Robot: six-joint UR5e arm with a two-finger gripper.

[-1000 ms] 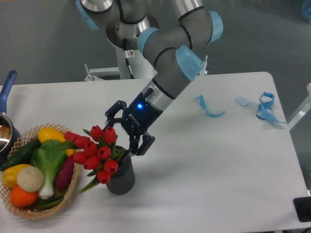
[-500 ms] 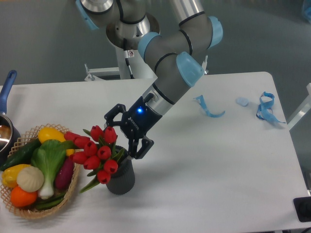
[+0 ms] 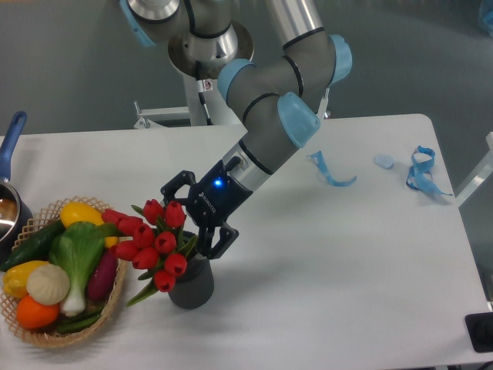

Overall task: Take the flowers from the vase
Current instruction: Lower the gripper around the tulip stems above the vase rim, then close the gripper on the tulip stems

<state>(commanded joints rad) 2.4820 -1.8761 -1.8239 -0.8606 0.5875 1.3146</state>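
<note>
The flowers, a bunch of red tulip buds with green stems and leaves, are seen standing in the vase, a small dark grey cylinder set on the white table near its front edge. The bunch is tilted to the left, so that the buds spread out beyond the vase's rim towards the wicker basket. The basket is placed just beside the vase on the left and is filled with toy vegetables in yellow, green, white, orange and purple.

The gripper is held low over the flowers at the end of the arm, which is angled down from the upper middle of the view. Its 2 black fingers are spread apart: 1 fingertip is seen above the topmost buds, the other just above the vase's right rim. The upper buds and stems lie near the gap between them, but no contact with the bunch can be made out. A blue light is lit on the gripper body.

A blue-handled pan is partly visible at the left edge. Blue ribbon pieces are scattered on the far right of the table, well apart from the vase.
</note>
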